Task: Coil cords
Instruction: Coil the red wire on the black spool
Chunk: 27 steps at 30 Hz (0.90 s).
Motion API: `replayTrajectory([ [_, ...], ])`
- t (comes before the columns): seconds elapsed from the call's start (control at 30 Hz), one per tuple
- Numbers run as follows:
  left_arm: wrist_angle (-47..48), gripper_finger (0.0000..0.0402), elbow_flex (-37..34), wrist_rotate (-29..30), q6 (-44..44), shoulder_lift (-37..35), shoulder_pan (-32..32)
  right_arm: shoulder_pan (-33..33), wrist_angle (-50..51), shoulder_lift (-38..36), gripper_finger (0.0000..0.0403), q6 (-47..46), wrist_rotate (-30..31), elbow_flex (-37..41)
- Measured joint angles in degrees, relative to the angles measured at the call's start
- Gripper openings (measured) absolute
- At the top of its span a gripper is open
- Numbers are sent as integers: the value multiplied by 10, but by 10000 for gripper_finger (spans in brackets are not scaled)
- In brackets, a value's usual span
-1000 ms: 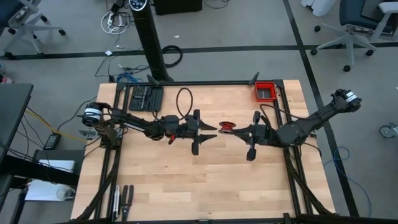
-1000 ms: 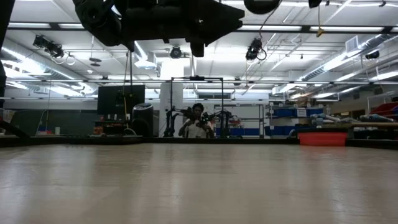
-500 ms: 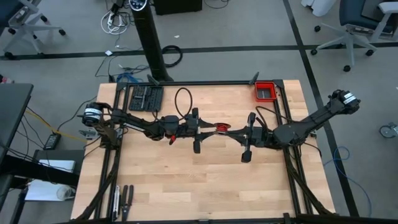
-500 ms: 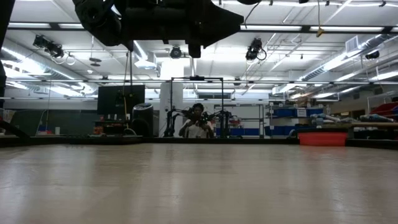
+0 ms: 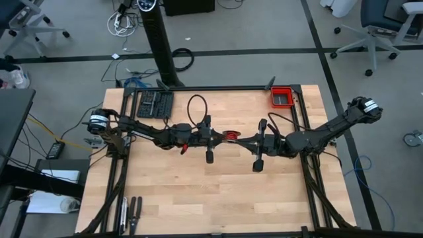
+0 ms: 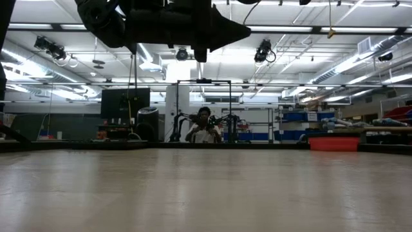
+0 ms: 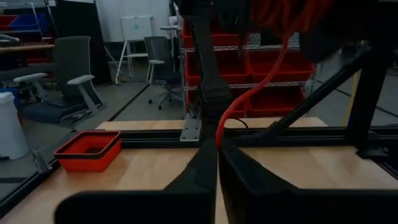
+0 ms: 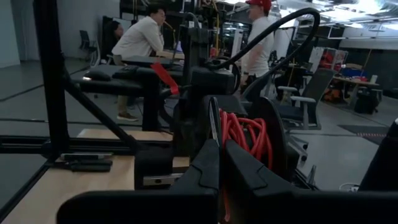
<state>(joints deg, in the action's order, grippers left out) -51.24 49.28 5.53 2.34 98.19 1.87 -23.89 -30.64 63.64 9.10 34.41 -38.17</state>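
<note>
The red cord (image 5: 230,135) is a small coiled bundle hanging above the middle of the table, between my two grippers. My left gripper (image 5: 218,135) points toward the table's right and is closing on a strand that leads off the bundle (image 7: 280,15). My right gripper (image 5: 243,139) faces it from the right, shut at the bundle's other side. In the right wrist view the red loops (image 8: 245,134) stand just past its fingertips (image 8: 219,163). Both arms hang well above the tabletop. My left gripper is closing on one strand of the red cord (image 7: 219,135) between its two fingertips. The fingers lie level and come from the table's left. The strand leaves the tips and curves slack up to the bundle, clear of the table. My right gripper holds the bundle's right side, level, coming from the table's right. A sliver of red (image 8: 222,204) shows between its shut fingers, and the loops bulge out beyond the tips. The bundle hangs clear of the table.
A red bin (image 5: 283,97) sits at the far right corner. A black tool tray (image 5: 155,104) lies at the far left. Hand tools (image 5: 130,210) lie at the near left corner. People stand beyond the table (image 8: 146,37).
My left gripper is closing, from partly open, onto the cord's strand. My right gripper has carried the bundle toward the table's left, up to the left gripper's fingers. The bundle stays lifted clear.
</note>
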Motion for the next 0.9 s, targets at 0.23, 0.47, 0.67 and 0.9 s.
replayTrajectory([
  [0.23,6,2,0,9,1,0,-1,-15,28,-3,3,-4,33,0],
  [0.47,30,1,0,7,6,-3,-2,-62,94,-34,3,-7,111,0],
  [0.67,31,0,0,-10,-10,-3,-8,-87,186,-62,3,-65,154,0],
  [0.9,34,0,0,-12,-11,-3,-8,-95,262,-88,3,-117,171,0],
])
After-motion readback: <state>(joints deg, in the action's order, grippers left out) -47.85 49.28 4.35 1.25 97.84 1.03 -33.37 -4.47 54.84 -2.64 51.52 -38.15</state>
